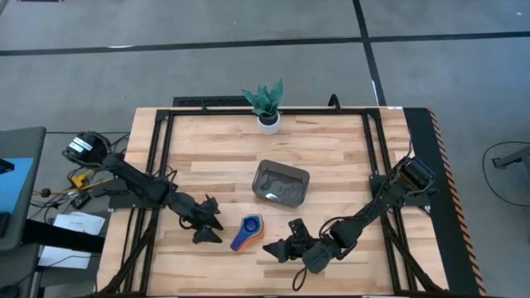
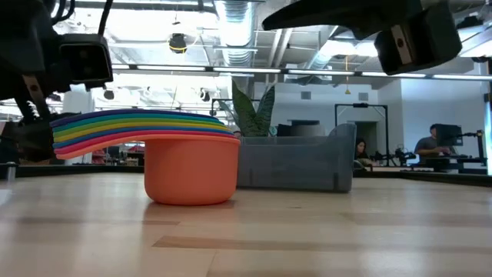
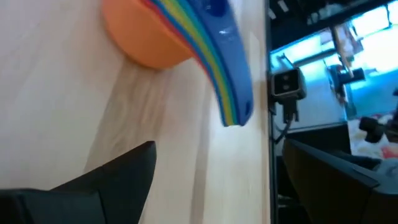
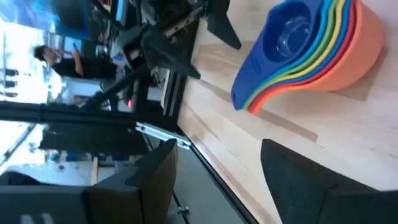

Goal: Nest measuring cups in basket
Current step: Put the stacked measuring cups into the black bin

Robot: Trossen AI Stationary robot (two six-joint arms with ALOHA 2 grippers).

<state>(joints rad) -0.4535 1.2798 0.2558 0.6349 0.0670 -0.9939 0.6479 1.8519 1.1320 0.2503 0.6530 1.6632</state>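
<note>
Both tools open, empty: left tool (image 1: 207,223) & right tool (image 1: 286,240) flank nested measuring cups (image 1: 248,231).

Two dark, matte, multi-joint arms. Each ends in a black tool, left (image 1: 209,223) and right (image 1: 287,241), with two wedge-shaped fingers (image 4: 292,180). Cables trail from the left arm's base.

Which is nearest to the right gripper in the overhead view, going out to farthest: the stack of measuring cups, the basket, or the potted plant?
Measured from the right gripper, open near the table's front edge:
1. The stack of measuring cups, beside it on the left-arm side, between the two grippers.
2. The basket, farther back, mid-table.
3. The potted plant, at the table's far edge.
</note>
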